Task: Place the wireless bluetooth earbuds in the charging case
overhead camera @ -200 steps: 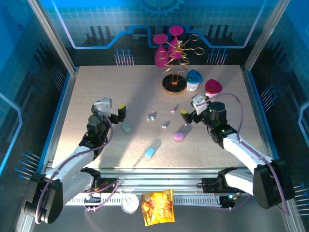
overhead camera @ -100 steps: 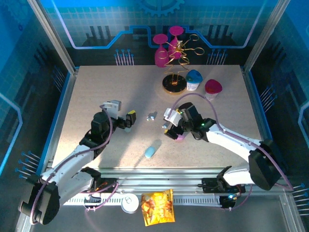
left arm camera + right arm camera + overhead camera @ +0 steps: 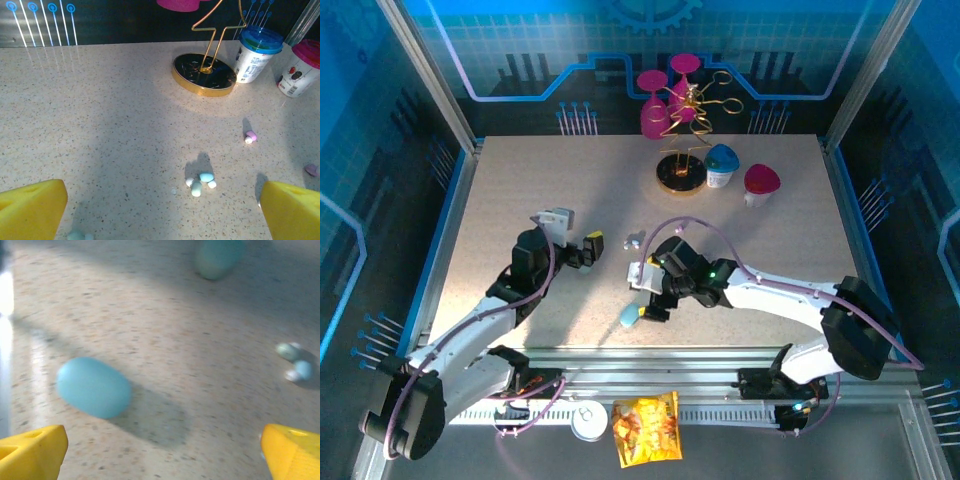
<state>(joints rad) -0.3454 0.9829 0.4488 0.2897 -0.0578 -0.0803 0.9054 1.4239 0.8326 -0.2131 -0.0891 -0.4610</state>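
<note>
Ahead of the left gripper (image 3: 162, 212), with its yellow pads (image 3: 30, 207), the table (image 3: 100, 100) is showing speckled beige, the buds (image 3: 200, 181) pale blue, beside a lilac bud (image 3: 250, 136). Before the right gripper (image 3: 160, 452), a case (image 3: 93, 386) is showing sky blue.

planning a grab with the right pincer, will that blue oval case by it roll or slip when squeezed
The blue case looks smooth and rounded, so it may slip out of a squeeze or roll. It seems hard plastic and small, probably light and stiff, so a nudge on the table could send it skidding.
</note>
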